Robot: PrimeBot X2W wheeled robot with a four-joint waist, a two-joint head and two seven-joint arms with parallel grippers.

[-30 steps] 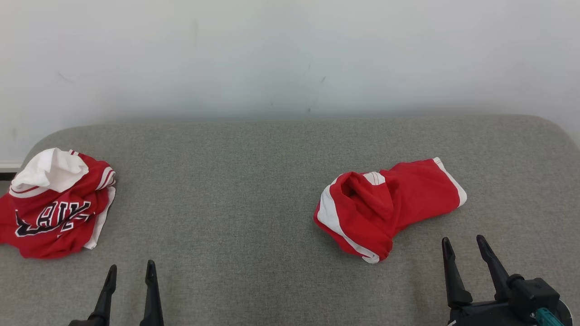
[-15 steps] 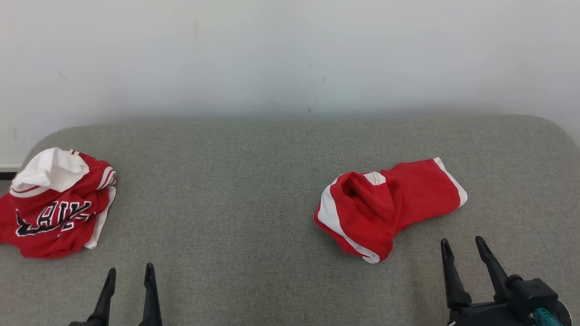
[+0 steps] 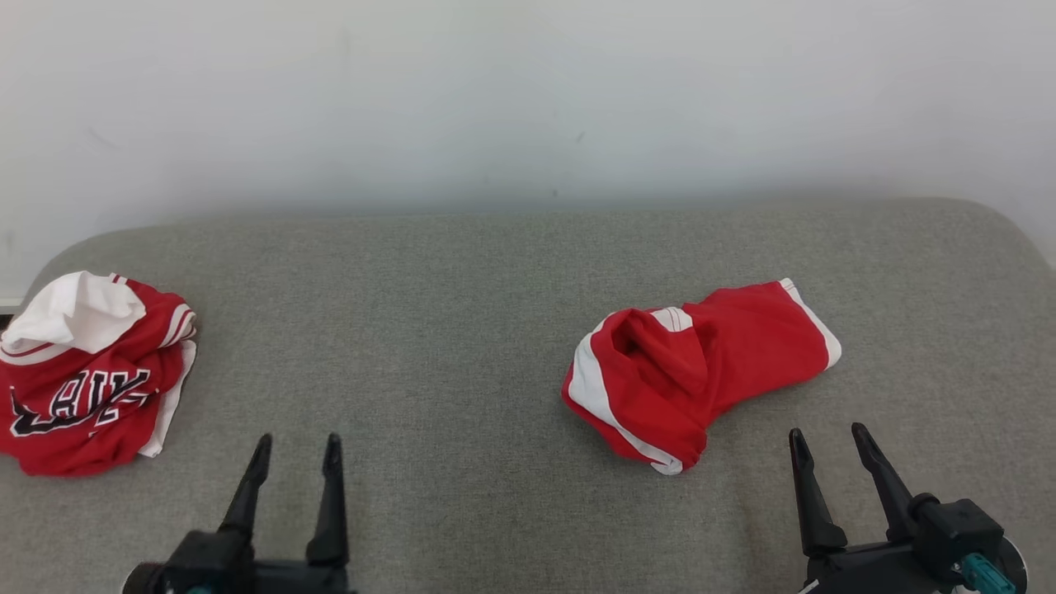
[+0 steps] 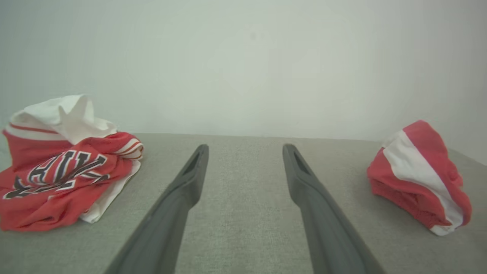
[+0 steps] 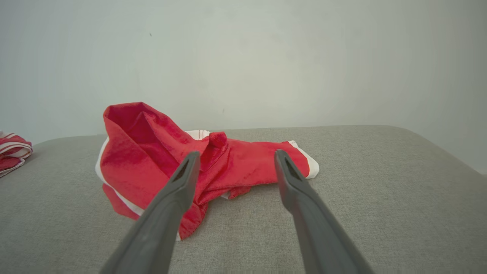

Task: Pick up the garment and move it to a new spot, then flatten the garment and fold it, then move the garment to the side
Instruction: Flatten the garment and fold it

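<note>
A crumpled red garment (image 3: pixel 701 371) with white side stripes lies right of centre on the grey fabric surface (image 3: pixel 445 330). My right gripper (image 3: pixel 827 433) is open just in front of it and to its right, holding nothing. In the right wrist view the garment (image 5: pixel 152 160) lies just beyond the open right gripper (image 5: pixel 236 154), with its left fingertip in front of the cloth. My left gripper (image 3: pixel 297 445) stands open and empty at the lower left. In the left wrist view, bare surface lies ahead of the left gripper (image 4: pixel 246 150), and the garment (image 4: pixel 418 179) is far right.
A second crumpled garment (image 3: pixel 82 379), red and white with black lettering, sits at the surface's far left edge, also seen as a bundle (image 4: pixel 57 171) in the left wrist view. A pale wall (image 3: pixel 528 99) rises behind the surface, whose back corners are rounded.
My left gripper has come forward and to the right, showing more of its body. The head camera has shifted slightly. Both garments lie as before and the right gripper has barely moved.
</note>
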